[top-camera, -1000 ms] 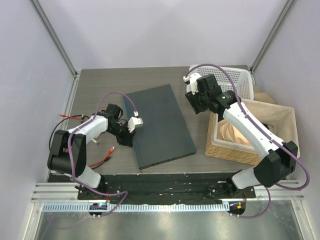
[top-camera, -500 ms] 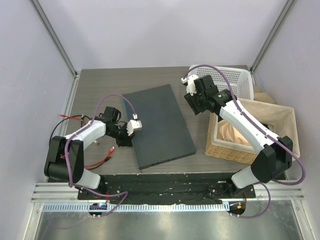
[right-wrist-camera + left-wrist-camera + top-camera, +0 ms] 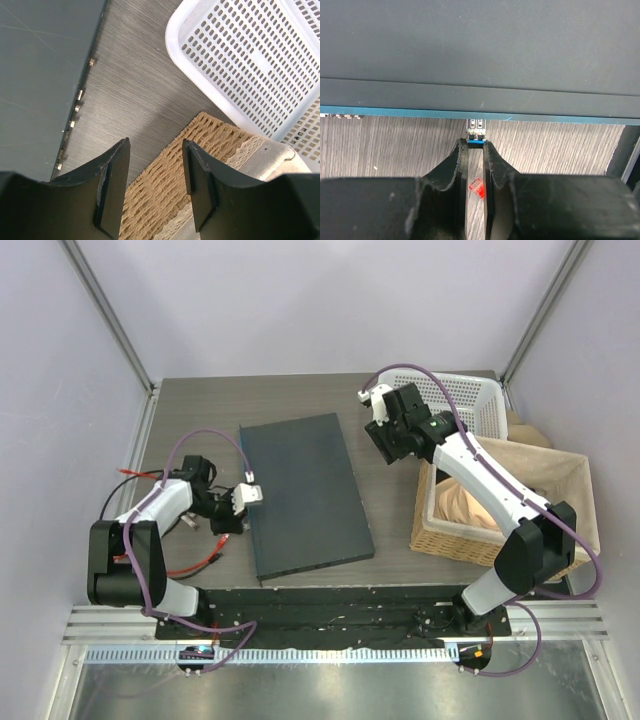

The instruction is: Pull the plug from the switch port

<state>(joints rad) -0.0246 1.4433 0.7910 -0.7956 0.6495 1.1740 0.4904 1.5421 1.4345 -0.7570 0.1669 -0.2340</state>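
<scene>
**Left fingers pinched on the plug at the switch edge, right fingers half open and empty**

Your left gripper (image 3: pixel 475 146) is drawn in to a narrow slot. The two dark fingers (image 3: pixel 455 162) stand nearly parallel, and their tips pinch a small plug (image 3: pixel 475 132) with a blue band. The plug sits right at the fingertips and sticks out just past them. Its far end meets the bluish front edge of the switch (image 3: pixel 480 45), which runs straight across ahead of the fingers. You cannot tell from the wrist view whether the plug is seated in its port or only touching the edge. Down in the gap between the fingers, behind the tips, a small red piece (image 3: pixel 477 187) lies on the wood-grain table (image 3: pixel 395 145).

From above, these fingers are at the slab's left long edge. The switch lies flat beyond them, and a red cable (image 3: pixel 203 560) is on the table behind the wrist.

Your right gripper (image 3: pixel 155 150) is about half open with nothing between the fingers. The rim of the wicker basket (image 3: pixel 160 200) shows below the gap. Off the left finger you see the switch's other long edge, with a row of small studs along it. Ahead and to the right of the right finger is the white perforated basket (image 3: pixel 250 65). This gripper hangs apart from the switch and touches nothing.
</scene>
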